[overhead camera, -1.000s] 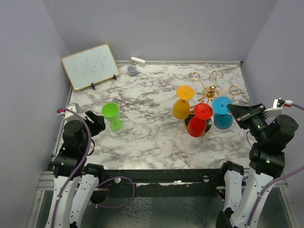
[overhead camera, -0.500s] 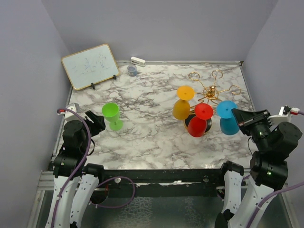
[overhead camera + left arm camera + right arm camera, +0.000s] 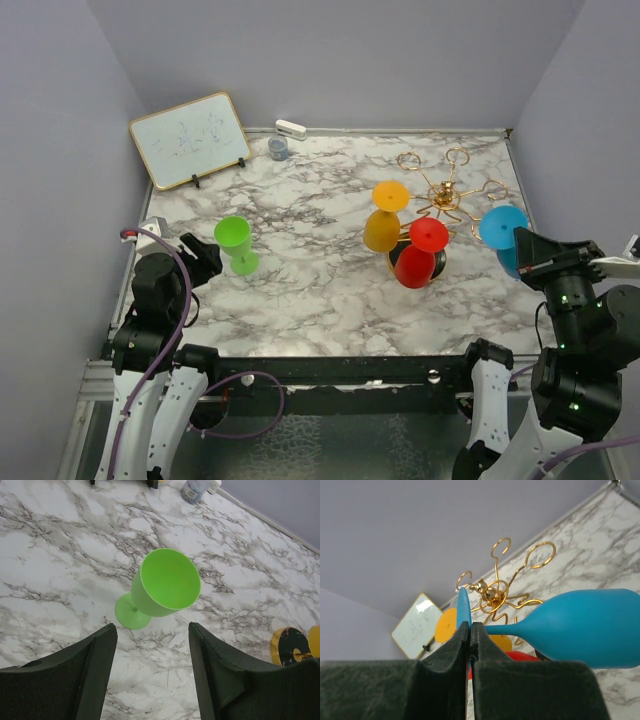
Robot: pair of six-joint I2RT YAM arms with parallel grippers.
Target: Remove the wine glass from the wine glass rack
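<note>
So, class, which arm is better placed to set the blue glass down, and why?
Right. The right gripper is shut on the stem of the blue glass, off the wine glass rack. The left gripper is open, across the table by the green glass.

Quick look at the tabletop from my feed

On the marble table [image 3: 320,300] I've got a green wine glass [image 3: 236,245] upright on the left and the wine glass rack [image 3: 445,195] on the right. A propped whiteboard [image 3: 190,139], small grey jar [image 3: 278,148] and white block [image 3: 290,128] sit along the back.
</note>
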